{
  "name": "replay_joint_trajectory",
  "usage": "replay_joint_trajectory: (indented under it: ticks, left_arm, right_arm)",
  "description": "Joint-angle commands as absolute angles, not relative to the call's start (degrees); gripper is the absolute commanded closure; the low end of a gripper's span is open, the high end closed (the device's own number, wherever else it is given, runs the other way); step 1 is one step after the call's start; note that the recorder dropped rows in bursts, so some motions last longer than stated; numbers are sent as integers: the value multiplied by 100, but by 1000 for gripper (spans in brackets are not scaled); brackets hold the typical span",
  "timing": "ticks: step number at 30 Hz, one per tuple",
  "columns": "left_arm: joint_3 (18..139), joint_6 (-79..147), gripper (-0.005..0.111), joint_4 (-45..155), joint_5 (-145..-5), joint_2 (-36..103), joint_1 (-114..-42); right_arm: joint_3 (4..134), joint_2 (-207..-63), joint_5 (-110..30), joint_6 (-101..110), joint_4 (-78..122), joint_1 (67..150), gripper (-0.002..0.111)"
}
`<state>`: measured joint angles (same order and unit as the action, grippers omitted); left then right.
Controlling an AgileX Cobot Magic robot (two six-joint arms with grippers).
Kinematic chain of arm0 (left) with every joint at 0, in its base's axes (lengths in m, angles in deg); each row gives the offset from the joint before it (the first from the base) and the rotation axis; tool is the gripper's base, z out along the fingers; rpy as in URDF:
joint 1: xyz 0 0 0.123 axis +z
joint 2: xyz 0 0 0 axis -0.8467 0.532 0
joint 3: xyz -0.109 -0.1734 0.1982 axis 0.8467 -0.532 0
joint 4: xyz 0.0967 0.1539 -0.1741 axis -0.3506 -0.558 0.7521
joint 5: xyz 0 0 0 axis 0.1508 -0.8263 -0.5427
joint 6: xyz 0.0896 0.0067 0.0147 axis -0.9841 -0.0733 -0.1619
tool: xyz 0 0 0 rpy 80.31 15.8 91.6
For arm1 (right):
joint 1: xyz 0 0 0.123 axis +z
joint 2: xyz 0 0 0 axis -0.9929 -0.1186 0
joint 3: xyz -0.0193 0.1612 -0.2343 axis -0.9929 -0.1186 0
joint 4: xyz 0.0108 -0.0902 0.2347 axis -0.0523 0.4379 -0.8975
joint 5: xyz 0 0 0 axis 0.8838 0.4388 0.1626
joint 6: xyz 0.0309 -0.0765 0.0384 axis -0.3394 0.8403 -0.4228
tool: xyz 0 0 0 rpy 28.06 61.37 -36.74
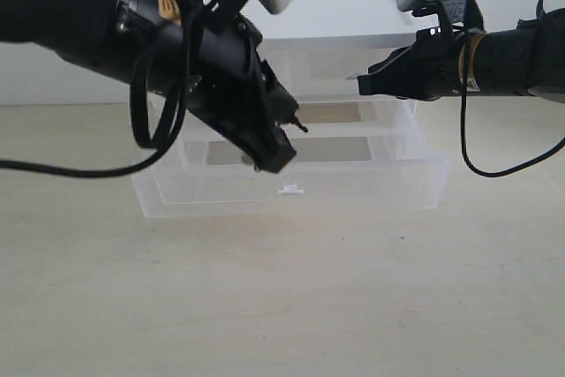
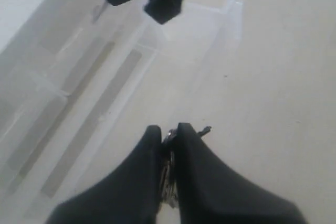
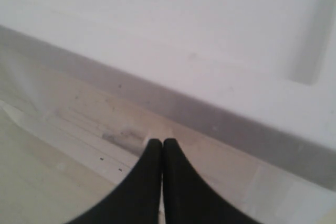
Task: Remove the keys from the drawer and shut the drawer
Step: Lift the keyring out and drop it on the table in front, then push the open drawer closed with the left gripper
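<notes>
— Where are the keys (image 2: 168,167)?
— Clenched in the left tool (image 1: 275,154), raised over the open drawer (image 1: 415,184). Only a sliver of silver shows, lying lengthwise between the fingers (image 2: 210,182); which way they point I cannot tell
— And the drawer?
— Drawn out toward the near edge of the worktop (image 1: 282,306), long side parallel to the far edge, white tab handle (image 1: 290,189) facing the near edge
— The right tool (image 1: 360,79)?
— Clenched on nothing, up beside the cabinet (image 1: 344,6) at the far edge

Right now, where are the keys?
The keys are clamped in the jaws of the left gripper, in the air above the pulled-out drawer, left of centre in the exterior view.
</notes>
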<state>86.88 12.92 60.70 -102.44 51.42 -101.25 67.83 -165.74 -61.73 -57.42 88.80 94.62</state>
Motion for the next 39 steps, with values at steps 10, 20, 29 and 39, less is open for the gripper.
replay_joint_trajectory:
  ticks: [10,20,29,39]
  left_arm:
    - [7680,1257,102,6398,-9272,5236,-10572]
    - [7580,1233,102,6356,-8982,5866,-10343]
    - [7580,1380,82,6367,-8909,6076,-10343]
    - [7407,1581,102,6357,-7468,6649,-10233]
  right_arm:
    - [6839,-16571,-6126,-5697,8795,9458,108]
    - [6839,-16571,-6126,-5694,8795,9458,108]
    - [6839,-16571,-6126,-5705,8795,9458,108]
    - [6839,-16571,-6126,-5705,8795,9458,108]
